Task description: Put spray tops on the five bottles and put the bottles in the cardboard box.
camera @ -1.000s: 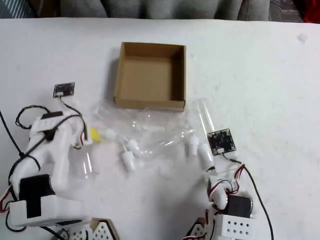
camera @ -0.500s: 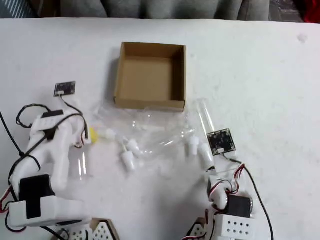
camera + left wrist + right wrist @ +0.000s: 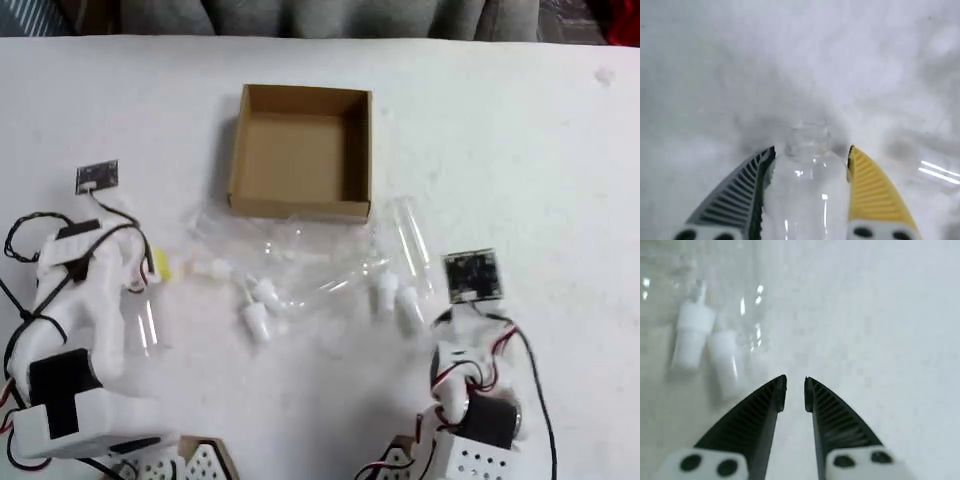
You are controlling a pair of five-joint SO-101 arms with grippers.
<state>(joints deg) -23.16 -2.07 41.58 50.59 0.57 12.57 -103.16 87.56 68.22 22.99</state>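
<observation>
Gripping a clear, capless plastic bottle well apart from the brown cardboard box, the left gripper might have squeezed it loose (slick walls) — right gripper barely parted, empty.

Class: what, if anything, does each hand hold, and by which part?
The left hand grips a clear bottle by its shoulder, below the uncapped neck. The right hand holds nothing.

The cardboard box is brown matt paperboard; the desk is white, matt, faintly mottled; the bottle is clear glossy plastic with bright glints; the spray tops are smooth opaque white plastic; the left jaws and right jaws are ribbed matt plastic.
</observation>
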